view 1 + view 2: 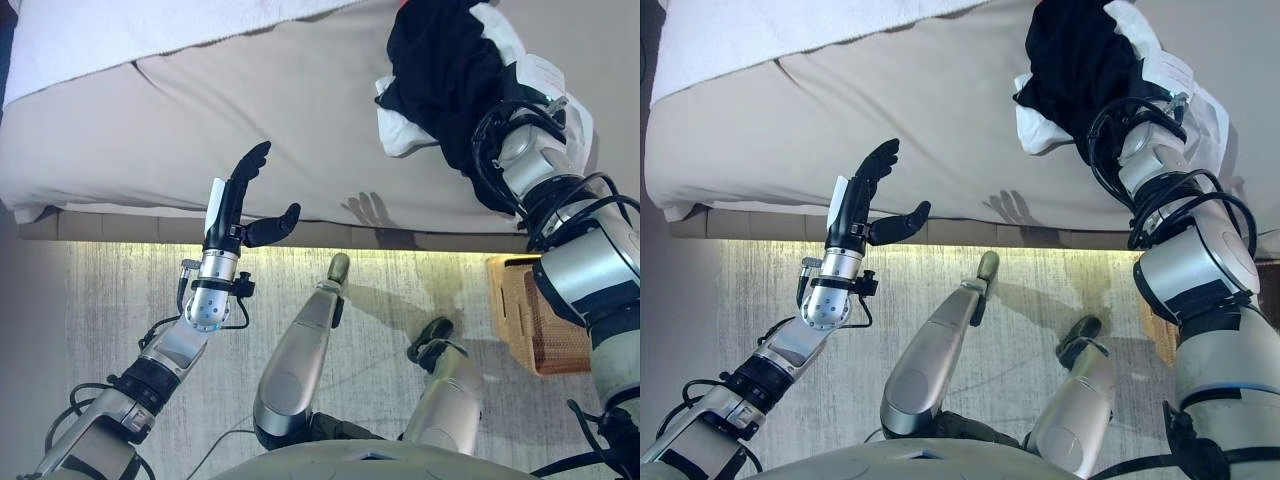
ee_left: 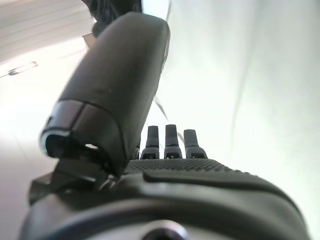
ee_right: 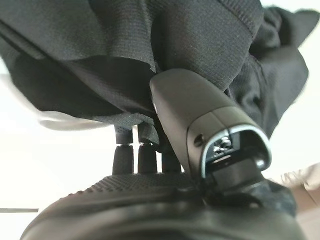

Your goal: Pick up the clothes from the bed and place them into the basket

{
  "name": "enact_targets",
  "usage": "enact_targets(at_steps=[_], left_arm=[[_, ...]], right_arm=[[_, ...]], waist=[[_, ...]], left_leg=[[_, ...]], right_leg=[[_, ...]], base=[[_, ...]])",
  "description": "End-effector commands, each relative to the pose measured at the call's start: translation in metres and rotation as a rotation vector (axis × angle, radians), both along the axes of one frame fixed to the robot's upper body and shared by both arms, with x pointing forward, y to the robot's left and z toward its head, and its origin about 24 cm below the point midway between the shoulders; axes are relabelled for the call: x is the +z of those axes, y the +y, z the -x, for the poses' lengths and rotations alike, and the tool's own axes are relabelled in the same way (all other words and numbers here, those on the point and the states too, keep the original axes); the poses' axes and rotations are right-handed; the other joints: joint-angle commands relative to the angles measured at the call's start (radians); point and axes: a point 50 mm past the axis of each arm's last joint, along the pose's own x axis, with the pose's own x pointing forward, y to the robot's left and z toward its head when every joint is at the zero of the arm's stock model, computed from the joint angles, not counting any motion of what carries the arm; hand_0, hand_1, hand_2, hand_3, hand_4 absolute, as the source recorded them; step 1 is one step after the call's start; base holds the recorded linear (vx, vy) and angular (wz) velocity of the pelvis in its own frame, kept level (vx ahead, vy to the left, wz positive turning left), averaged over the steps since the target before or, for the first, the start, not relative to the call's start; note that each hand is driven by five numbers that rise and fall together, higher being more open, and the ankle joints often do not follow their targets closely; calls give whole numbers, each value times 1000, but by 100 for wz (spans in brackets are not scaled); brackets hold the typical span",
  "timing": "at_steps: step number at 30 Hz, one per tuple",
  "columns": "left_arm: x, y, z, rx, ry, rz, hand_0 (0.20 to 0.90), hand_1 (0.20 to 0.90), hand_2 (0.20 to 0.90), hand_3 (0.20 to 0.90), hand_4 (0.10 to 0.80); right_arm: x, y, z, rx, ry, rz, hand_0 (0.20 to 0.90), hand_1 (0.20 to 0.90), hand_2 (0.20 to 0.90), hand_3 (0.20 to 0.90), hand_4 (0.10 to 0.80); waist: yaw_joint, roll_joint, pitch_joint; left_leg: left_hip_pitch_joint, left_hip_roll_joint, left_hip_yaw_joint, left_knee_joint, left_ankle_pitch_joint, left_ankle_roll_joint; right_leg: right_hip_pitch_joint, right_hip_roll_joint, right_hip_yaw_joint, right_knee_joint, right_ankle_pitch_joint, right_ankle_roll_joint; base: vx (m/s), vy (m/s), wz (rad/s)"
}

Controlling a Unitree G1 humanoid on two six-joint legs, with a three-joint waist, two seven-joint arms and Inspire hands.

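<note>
**A bedroom at home**

I stand at the side of a bed (image 1: 200,130) with a beige fitted sheet over its mattress and a white blanket (image 1: 120,35) lying across its far part. Black and white clothes (image 1: 440,70) are bunched in my right hand above it. Below me is a pale grey carpet (image 1: 120,300), and a woven wicker basket (image 1: 525,320) sits on it beside the bed.

Bunched black and white clothes (image 1: 445,75) over the bed's (image 1: 200,130) right side; wicker basket (image 1: 535,320) on the floor.
</note>
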Motion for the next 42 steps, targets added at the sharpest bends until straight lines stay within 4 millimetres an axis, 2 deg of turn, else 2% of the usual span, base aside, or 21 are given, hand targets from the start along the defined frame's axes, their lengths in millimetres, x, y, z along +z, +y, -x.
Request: enact_targets(at_steps=[1,12,14,20,28,36,42], left_arm=[[26,6,0,-22,-130,3,900,900,900,900,800],[7,19,6,2,-30,-37,900,900,900,900,800],[4,21,7,8,-15,-45,900,900,900,900,800],[-13,29,11,47,74,-72,900,900,900,900,800],[-41,37,20,63,212,-96,900,900,900,900,800],[-46,32,18,30,233,-101,900,900,900,900,800],[-53,33,21,29,272,-113,900,900,900,900,800]], right_arm=[[78,-1,7,52,-270,30,300,300,300,200,100],[85,-30,21,46,-302,-43,300,300,300,200,100],[86,-34,23,47,-310,-60,300,300,300,200,100],[91,-44,29,61,-342,-124,300,300,300,200,100],[121,-46,37,119,-394,-218,300,300,300,200,100],[132,-49,41,154,-385,-221,300,300,300,200,100],[134,-42,39,194,-366,-219,300,300,300,200,100]], waist=[[12,-33,-11],[-3,-92,-150],[-8,-103,-177],[-21,-136,-263],[-46,-162,-361],[-49,-167,-378],[-41,-171,-389]], left_leg=[[133,29,11,-41,-112,2],[286,64,36,-118,-123,-18],[298,67,44,-137,-102,-12],[360,86,59,-192,-89,-22],[441,114,89,-297,-60,-43],[442,116,87,-296,-64,-49],[461,121,76,-362,-31,-58]], right_leg=[[128,13,-3,-16,10,-28],[333,24,-24,-173,50,-15],[352,25,-35,-201,80,-18],[409,41,-28,-259,101,-5],[454,61,-25,-344,134,17],[454,57,-34,-341,131,21],[472,62,-50,-385,148,30]], base=[[43,-43,1],[68,-7,-4],[12,11,-2],[72,-3,-3],[41,10,-8],[4,17,-3],[1,9,5]])
